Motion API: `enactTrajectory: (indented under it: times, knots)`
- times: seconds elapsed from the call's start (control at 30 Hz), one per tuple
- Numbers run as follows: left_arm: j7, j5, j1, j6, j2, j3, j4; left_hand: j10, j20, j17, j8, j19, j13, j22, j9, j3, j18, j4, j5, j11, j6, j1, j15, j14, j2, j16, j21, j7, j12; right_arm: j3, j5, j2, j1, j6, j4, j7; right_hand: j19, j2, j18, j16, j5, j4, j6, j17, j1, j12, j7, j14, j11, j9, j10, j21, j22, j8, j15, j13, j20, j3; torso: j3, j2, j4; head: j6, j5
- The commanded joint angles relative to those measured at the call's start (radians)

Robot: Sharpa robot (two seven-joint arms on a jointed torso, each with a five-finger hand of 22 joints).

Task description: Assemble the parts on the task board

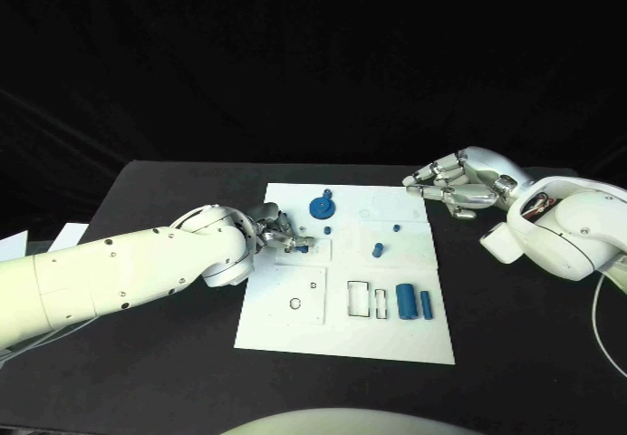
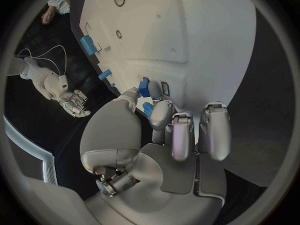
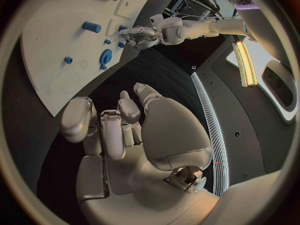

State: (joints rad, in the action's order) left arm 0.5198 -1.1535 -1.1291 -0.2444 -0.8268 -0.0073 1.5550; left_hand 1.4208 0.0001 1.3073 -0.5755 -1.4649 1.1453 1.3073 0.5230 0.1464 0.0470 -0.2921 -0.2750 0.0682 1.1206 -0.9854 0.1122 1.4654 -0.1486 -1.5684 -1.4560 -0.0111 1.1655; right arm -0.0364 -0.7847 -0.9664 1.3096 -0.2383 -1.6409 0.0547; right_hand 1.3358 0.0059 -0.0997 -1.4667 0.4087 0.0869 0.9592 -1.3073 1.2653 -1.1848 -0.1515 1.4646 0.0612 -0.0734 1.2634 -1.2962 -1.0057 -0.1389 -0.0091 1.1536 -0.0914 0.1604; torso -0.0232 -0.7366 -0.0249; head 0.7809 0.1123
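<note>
L hand [image 1: 281, 231] pinches blue part [image 1: 302, 245].

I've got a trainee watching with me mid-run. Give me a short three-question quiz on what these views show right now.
1. True or false: the left hand pinches a small blue part over the task board.
2. Where is the right hand? A) pressing on the blue gear B) off the board's far right corner, holding nothing C) gripping the two blue cylinders.
3. Fill in: the two blue cylinders lie side by side near the board's ____ edge, robot's own side.

Key: 1 true; 2 B; 3 right.
</note>
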Motion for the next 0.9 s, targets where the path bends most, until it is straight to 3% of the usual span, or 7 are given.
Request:
enactTrajectory:
  times: [0.03, 0.43, 0.9]
  knots:
    - [0.029, -0.007, 0.009, 0.02, -0.003, -0.007, 0.002, 0.004, -0.005, 0.263, 0.004, -0.059, 0.001, 0.16, -0.047, -0.005, -0.016, -0.001, -0.004, 0.0, -0.002, -0.001, 0.005, 0.105, 0.012, -0.002, -0.003, 0.006, 0.003, 0.0, 0.001, 0.001, 0.0, 0.003, 0.001, 0.008, -0.003, -0.009, -0.007, 0.004, 0.006, 0.0, -0.001, -0.098, 0.004, -0.002, 0.002, 0.07, -0.001, 0.002, 0.002, 0.007, 0.001, -0.006, -0.008, -0.002, 0.006, 0.004, 0.0002, 0.0, 0.0, 0.0, -0.001]
    - [0.03, -0.007, 0.003, 0.016, -0.012, 0.002, 0.022, 0.004, -0.005, 0.263, 0.004, -0.059, 0.002, 0.161, -0.048, -0.009, -0.016, -0.001, -0.004, 0.0, -0.002, 0.002, 0.005, 0.105, 0.017, -0.002, -0.004, 0.006, 0.005, 0.0, 0.0, 0.005, -0.001, 0.005, 0.006, 0.009, -0.004, -0.013, -0.007, 0.004, 0.012, -0.001, -0.001, -0.098, 0.006, -0.002, 0.002, 0.07, -0.001, 0.002, 0.002, 0.007, 0.002, -0.006, -0.008, -0.002, 0.006, 0.006, -0.0001, 0.001, 0.0013, -0.003, 0.003]
    - [0.024, -0.007, 0.001, 0.0, -0.012, 0.004, 0.029, 0.005, -0.005, 0.263, 0.002, -0.059, 0.004, 0.161, -0.049, -0.011, -0.016, 0.0, -0.004, 0.0, -0.002, 0.001, 0.005, 0.105, 0.026, -0.002, -0.003, 0.005, 0.006, 0.0, -0.008, 0.008, -0.001, 0.006, 0.01, 0.009, -0.003, -0.014, -0.007, 0.003, 0.013, -0.002, -0.001, -0.099, 0.006, -0.003, 0.002, 0.07, -0.001, 0.002, 0.002, 0.007, 0.001, -0.006, -0.008, -0.001, 0.006, 0.006, 0.0006, 0.0, 0.0008, -0.001, 0.004]
